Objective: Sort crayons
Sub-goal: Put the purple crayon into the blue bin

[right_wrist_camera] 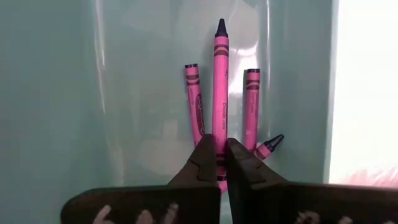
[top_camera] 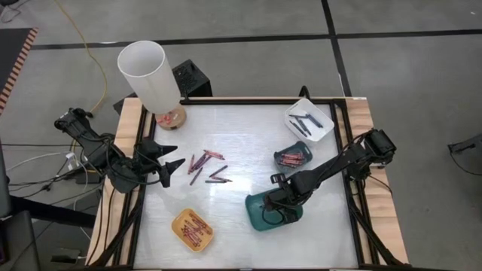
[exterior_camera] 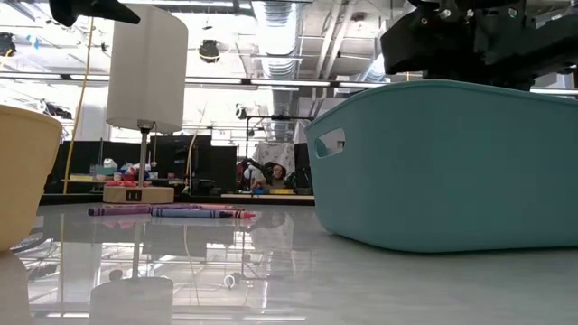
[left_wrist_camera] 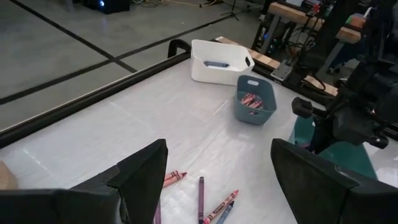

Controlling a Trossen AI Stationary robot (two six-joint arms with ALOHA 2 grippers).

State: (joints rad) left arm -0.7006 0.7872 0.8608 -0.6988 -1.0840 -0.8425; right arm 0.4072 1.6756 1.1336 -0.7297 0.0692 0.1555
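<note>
Several loose crayons [top_camera: 207, 167] lie on the white table top left of centre, also seen in the left wrist view [left_wrist_camera: 211, 205]. My left gripper [top_camera: 172, 156] hovers open beside them, toward the table's left edge, with nothing between its fingers [left_wrist_camera: 217, 155]. My right gripper [top_camera: 273, 207] reaches down into the teal tray [top_camera: 260, 218] and is shut on a pink crayon [right_wrist_camera: 221, 81]. Three more pink crayons [right_wrist_camera: 194, 106] lie on the tray's floor around it. My right gripper pinches the pink crayon's blunt end [right_wrist_camera: 221, 163] between its two fingertips, coming steeply from above, the fingers in line with the crayon. The crayon's dark tip [right_wrist_camera: 221, 26] points away from the fingers toward the tray floor; whether it rests there I cannot tell.
A yellow tray [top_camera: 192, 229] with red crayons sits near the front edge. A small blue-grey tray [top_camera: 293, 158] with red crayons and a white tray [top_camera: 309, 120] with dark ones stand at the back right. A white-shaded lamp [top_camera: 151, 79] stands at the back left corner.
</note>
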